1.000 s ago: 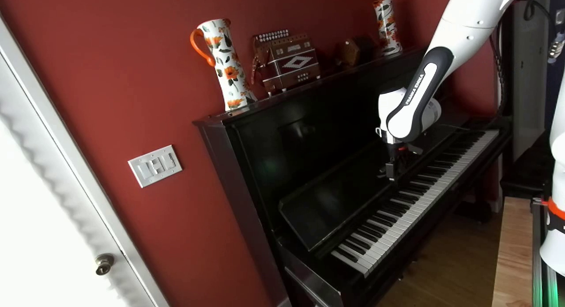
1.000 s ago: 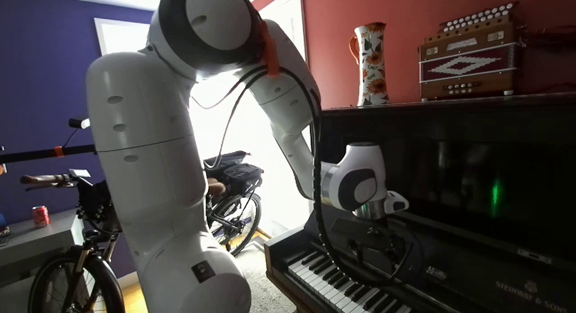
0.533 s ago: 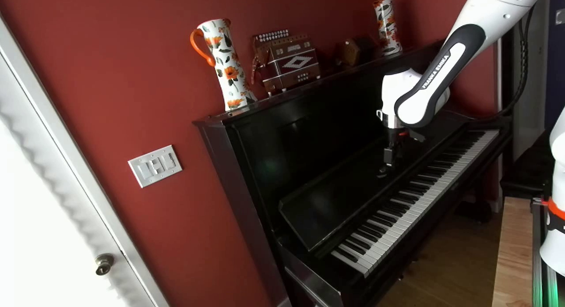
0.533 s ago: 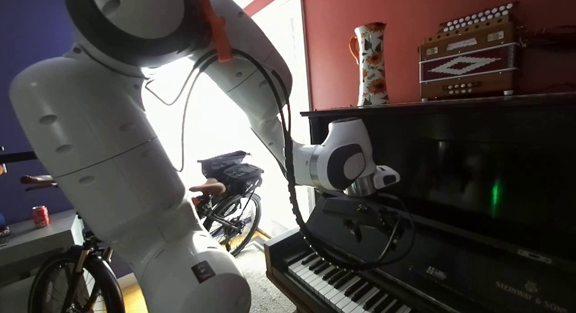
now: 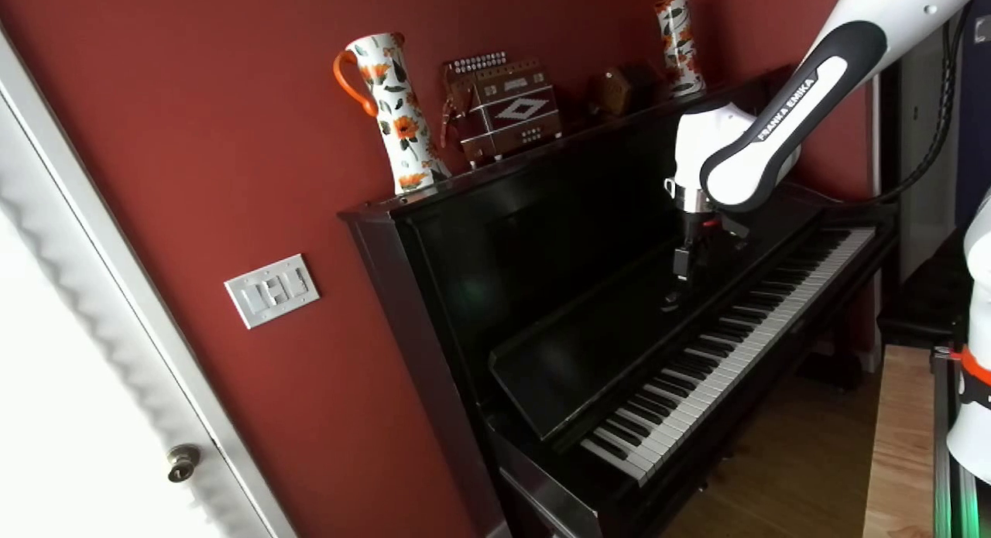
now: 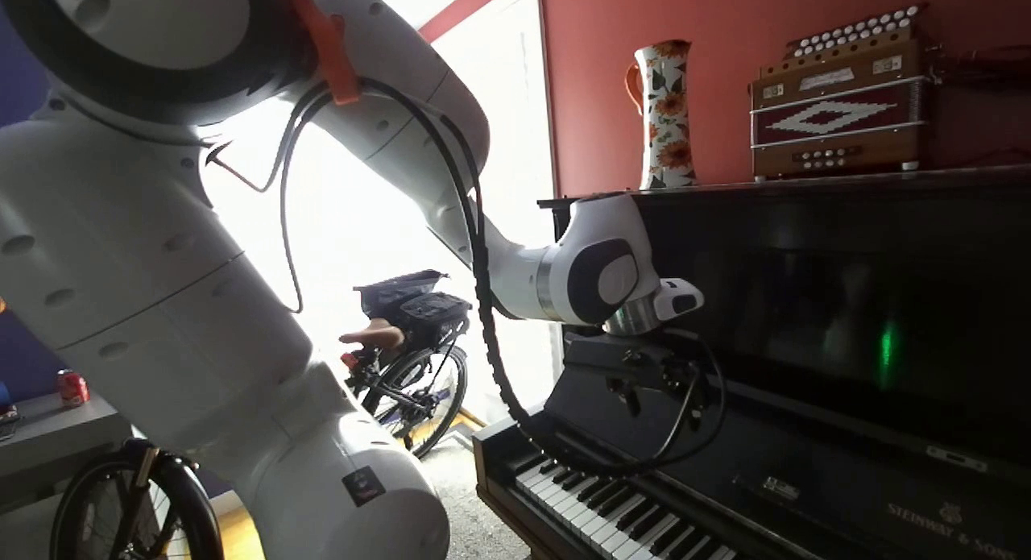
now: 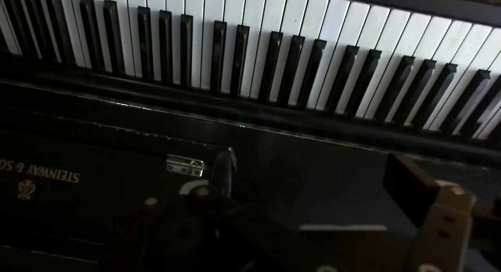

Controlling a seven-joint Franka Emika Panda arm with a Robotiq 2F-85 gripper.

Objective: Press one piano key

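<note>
White flowered pitcher (image 5: 404, 128) stands atop the piano (image 5: 588, 221), inside hidden.

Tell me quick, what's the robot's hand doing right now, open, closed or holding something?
Hand: open, fingers wide apart in the wrist view, holding nothing.

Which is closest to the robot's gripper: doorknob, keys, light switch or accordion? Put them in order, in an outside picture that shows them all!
In an exterior view, from the gripper:
1. Keys: below it.
2. Accordion: higher, on the piano.
3. Light switch: left of the piano.
4. Doorknob: farther left and lower.
</note>
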